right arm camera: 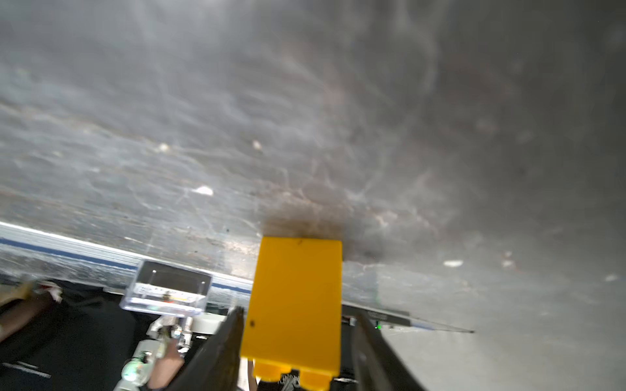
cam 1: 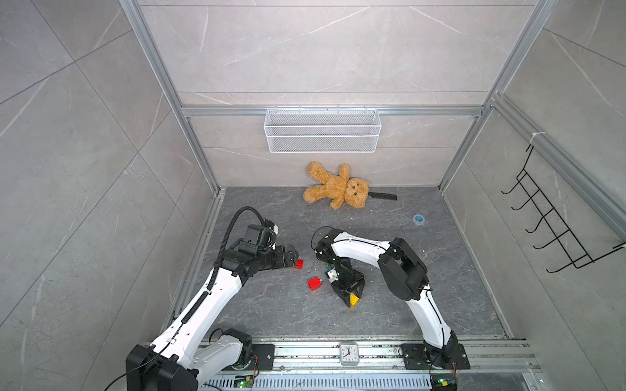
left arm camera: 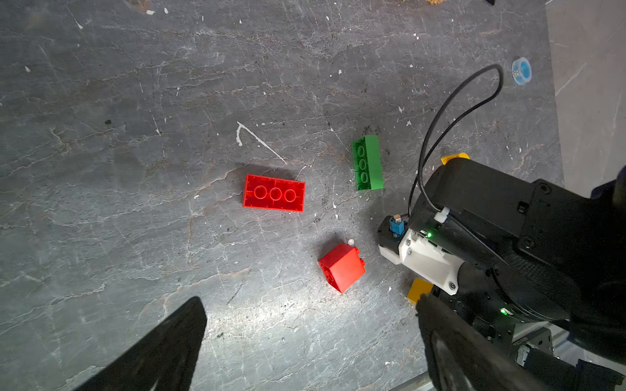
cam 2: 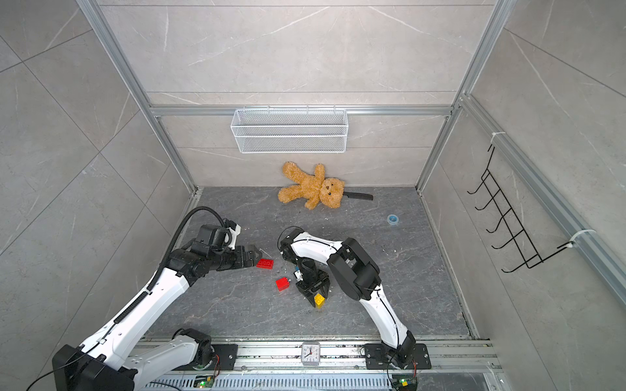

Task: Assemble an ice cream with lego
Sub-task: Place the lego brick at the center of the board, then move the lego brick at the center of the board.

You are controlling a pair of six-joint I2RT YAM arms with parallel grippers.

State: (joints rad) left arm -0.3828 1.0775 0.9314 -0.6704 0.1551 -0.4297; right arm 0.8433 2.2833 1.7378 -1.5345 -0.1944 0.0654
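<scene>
Grey stone surface, lego scattered.
Left pincer spread near long red brick; right pincer spread around yellow brick.

Long red brick, small red brick, green brick, yellow brick sit apart.

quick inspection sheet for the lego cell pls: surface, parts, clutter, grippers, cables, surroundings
surface: dark stone-look tabletop, specks and scratches
job's things: long red brick underside up; small red brick and green brick on their sides; yellow brick between the right jaws; another yellow piece partly hidden behind the right arm
clutter: teddy bear, black item partly under it, blue roll, clock on front rail
grippers: left gripper open, holding nothing; right gripper open, gap showing beside the yellow brick
cables: corrugated conduit loops over left arm; thin black cable loops at right wrist
surroundings: white mesh basket on rear wall; black hook rack on side wall
</scene>
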